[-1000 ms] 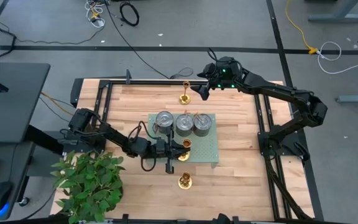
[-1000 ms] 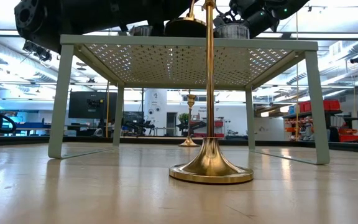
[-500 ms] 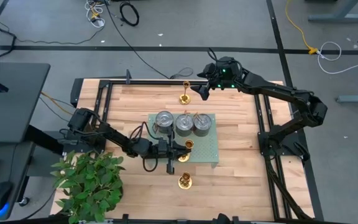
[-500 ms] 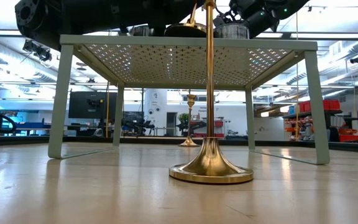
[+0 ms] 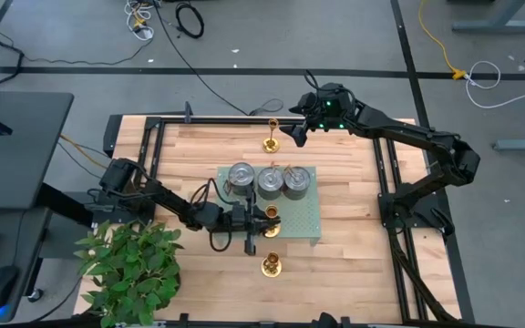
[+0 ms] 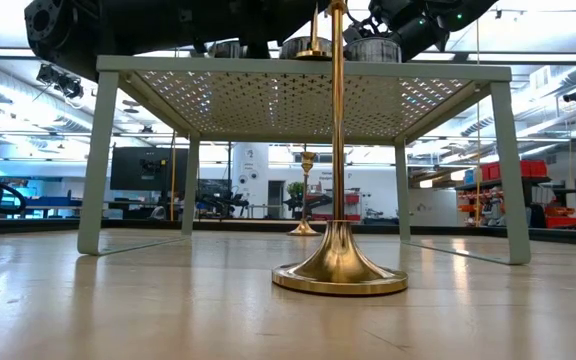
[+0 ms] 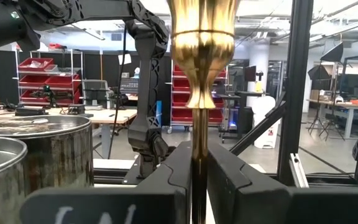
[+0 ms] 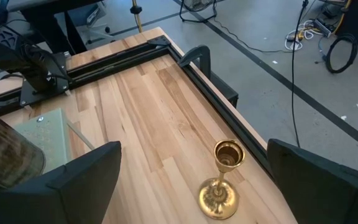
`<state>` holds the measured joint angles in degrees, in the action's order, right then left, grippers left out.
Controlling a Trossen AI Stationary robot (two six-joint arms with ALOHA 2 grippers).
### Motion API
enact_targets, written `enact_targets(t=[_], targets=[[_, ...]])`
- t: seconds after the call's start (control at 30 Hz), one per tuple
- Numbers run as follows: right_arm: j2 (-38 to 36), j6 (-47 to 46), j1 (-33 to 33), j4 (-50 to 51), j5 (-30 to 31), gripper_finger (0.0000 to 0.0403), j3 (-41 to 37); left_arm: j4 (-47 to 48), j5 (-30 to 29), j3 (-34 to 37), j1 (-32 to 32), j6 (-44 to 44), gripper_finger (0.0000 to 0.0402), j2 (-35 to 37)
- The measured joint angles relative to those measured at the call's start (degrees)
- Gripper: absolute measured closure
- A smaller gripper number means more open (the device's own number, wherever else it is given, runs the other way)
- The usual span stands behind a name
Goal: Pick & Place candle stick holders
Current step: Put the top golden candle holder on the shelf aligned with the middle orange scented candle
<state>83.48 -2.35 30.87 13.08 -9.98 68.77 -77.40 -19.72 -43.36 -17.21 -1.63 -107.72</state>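
Observation:
Three gold candle stick holders are in view. One [image 5: 272, 217] stands on a pale green perforated shelf [image 5: 303, 223], with my left gripper [image 5: 262, 219] shut on it; the left wrist view shows its cup [image 7: 202, 43] above the fingers. A second holder [image 5: 271, 141] stands on its base at the table's far edge. My right gripper [image 5: 288, 133] hovers open just right of it and above, and it [image 8: 219, 180] shows between that gripper's spread fingers [image 8: 192, 149]. The third holder [image 5: 271, 265] stands on the table in front of the shelf, its base [image 6: 339, 272] close in the low view. My left gripper [image 7: 197, 163] pinches the holder's thin stem [image 7: 197, 134] between its two fingers, just below the cup. The fingers come in about level from the table's left and lie across the stem. The holder stands upright, its round base [image 6: 313, 47] level on the shelf top.
Three metal tins [image 5: 270, 180] stand in a row on the shelf's far half, close behind the held holder. A potted plant [image 5: 130, 264] fills the near left corner. A black frame rail [image 8: 166, 46] runs along the table's far edge.
The holder in my left gripper has tipped from a slant to upright. In the low view its base has swung down and now lies level on the shelf. Seen from above, its cup has shifted a little toward the near edge. The right arm has kept still.

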Motion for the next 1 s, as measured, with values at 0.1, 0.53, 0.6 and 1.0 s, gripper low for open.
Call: enact_targets(t=[0.1,0.53,0.6,1.0], targets=[[0.00,0.02,-0.01,0.00,0.00,0.0003,0.00,0.89,0.01,-0.84,0.02,-0.02,0.0360,-0.13],[0.00,0.21,-0.02,0.87,0.00,0.0003,0.00,5.08,-1.08,-2.79,-0.15,-0.52,0.0358,0.08],[0.00,0.22,-0.02,1.21,0.00,0.0003,0.00,5.37,-1.10,-2.79,-0.15,-0.56,0.0358,0.12],[0.00,1.27,-0.02,1.27,0.02,0.0003,0.00,7.46,-5.41,-2.63,-1.09,-5.34,0.0304,2.22]])
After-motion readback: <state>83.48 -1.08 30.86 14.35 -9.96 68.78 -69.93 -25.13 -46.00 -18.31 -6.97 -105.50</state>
